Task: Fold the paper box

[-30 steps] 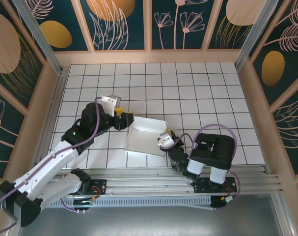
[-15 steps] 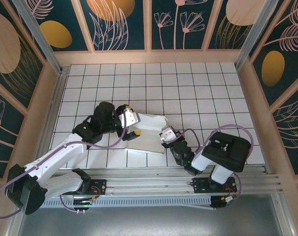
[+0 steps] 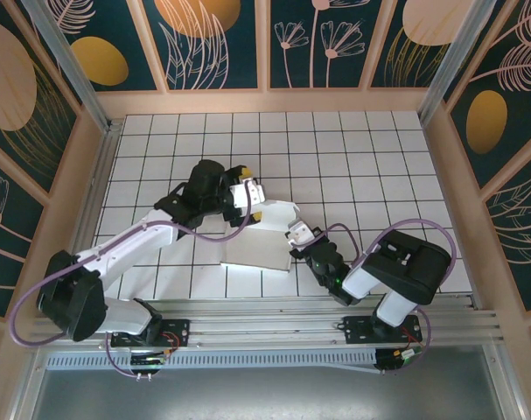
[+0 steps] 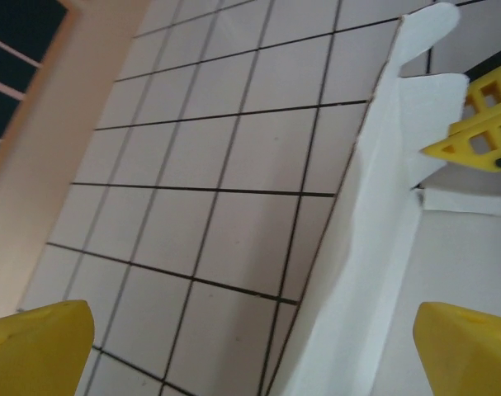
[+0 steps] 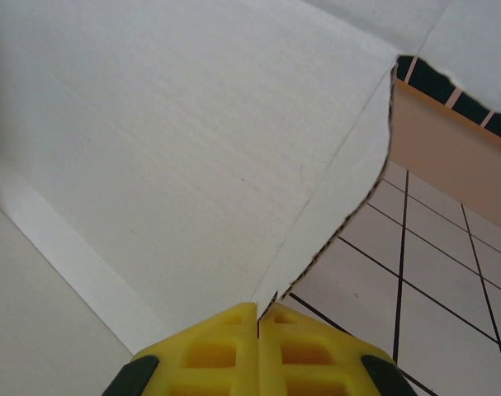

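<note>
While left fingers (image 4: pixel 44 346) gape, right (image 5: pixel 213 355) seemingly pinch box (image 5: pixel 151 148).

The paper box (image 3: pixel 261 249) is plain white, and the tabletop (image 3: pixel 352 166) is white with thin black lines that make squares. The left claw (image 4: pixel 252 351) and the right claw (image 5: pixel 258 338) are both bright yellow at the tips. The walls (image 3: pixel 221 44) are dark blue-green with orange round shapes and pale drawn leaves and flowers.
</note>
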You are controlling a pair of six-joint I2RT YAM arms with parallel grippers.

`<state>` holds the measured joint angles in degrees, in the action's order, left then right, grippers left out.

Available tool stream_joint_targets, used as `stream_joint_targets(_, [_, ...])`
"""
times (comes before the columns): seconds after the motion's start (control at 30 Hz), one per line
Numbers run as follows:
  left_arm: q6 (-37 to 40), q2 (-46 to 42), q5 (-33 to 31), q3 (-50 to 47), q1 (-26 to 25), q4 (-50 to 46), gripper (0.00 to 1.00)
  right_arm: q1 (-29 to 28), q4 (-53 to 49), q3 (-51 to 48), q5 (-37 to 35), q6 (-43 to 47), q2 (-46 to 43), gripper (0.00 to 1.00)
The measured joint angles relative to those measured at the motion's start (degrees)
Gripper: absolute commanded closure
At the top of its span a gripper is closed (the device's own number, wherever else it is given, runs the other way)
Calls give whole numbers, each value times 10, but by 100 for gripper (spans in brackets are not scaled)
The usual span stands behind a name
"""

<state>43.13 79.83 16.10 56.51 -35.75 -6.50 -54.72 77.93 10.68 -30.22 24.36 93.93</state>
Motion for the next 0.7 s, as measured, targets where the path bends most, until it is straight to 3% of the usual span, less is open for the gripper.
stream_joint_targets(0.1, [0, 20, 14, 6, 0, -18, 4, 3, 1, 3, 4, -5, 6, 100])
stream_joint_targets(0.27, [-12, 24, 15, -19, 0, -18, 26, 3, 1, 4, 3, -8, 13, 98])
stream_joint_targets(0.4, [-24, 24, 17, -44, 0, -14, 41, 3, 2, 4, 4, -11, 13, 88])
stream_joint_targets(0.57, [-42, 6, 20, -70, 0, 9, 53, 3, -13, 4, 11, -29, -2, 75])
stream_joint_targets(0.7, [-60, -22, 21, -106, -5, 35, 56, -3, -39, -4, 20, -53, -44, 62])
